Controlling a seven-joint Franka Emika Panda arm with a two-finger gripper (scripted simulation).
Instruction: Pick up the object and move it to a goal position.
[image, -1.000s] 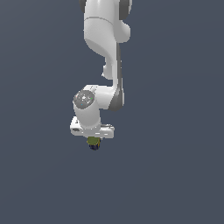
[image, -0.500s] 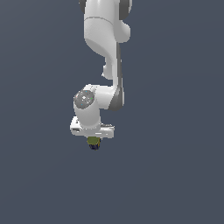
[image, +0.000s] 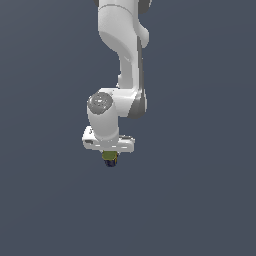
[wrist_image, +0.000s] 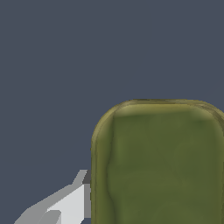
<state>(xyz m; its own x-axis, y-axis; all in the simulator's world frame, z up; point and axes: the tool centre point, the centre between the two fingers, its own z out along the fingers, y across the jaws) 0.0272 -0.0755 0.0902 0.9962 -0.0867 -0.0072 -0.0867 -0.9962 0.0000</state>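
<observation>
**Slight lift across the last second: object held, arm moving**

Compared against both earlier exterior views: arm pose, gripper height and object position slightly changed. Slight drift right, no slip, no descent; slight lift detected.

Gripper (image: 109, 152) pointed straight down below the white wrist, closed onto the object (image: 110, 159). Olive-green body tucked between the fingers, dark navy end protruding just beneath. In the wrist view, object (wrist_image: 159, 164) filling much of the frame, rounded olive face close to the lens, one pale finger (wrist_image: 72, 203) pressed against its side. Second finger out of frame; contact on that side not confirmed visually.

No table, support or goal marker visible in either view; plain grey backdrop only. Whether the object hangs clear of a surface cannot be told.

Assessment: grasp probably secure, given zero movement of the object relative to the fingers. Slight rise suggests the object is being carried; goal cannot be settled without a visible target.
</observation>
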